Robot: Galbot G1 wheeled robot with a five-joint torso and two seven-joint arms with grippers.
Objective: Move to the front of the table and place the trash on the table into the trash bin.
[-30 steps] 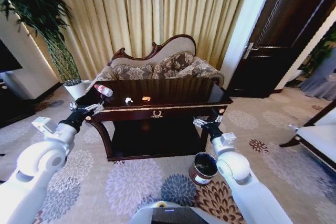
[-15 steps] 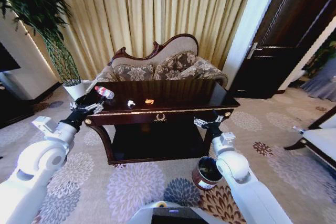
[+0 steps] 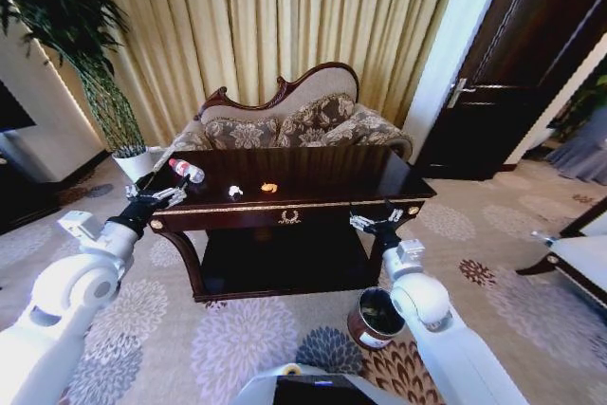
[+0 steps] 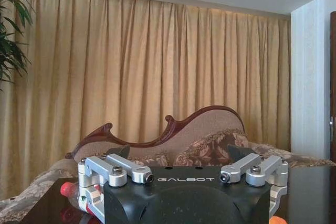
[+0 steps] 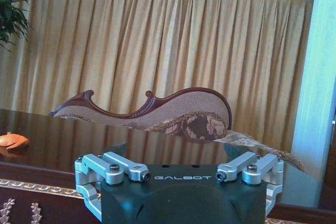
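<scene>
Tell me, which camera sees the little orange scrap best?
The head view: it looks down on the orange scrap, whole on the table, beside the white scrap. The right wrist view catches it side-on at the picture's edge. The left wrist view shows an orange sliver.

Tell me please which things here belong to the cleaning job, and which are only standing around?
Belong to the job:
- table
- plastic bottle
- white scrap
- orange scrap
- trash bin
- left pincer and right pincer, both empty

Only standing around:
- sofa
- potted plant
- curtain
- door
</scene>
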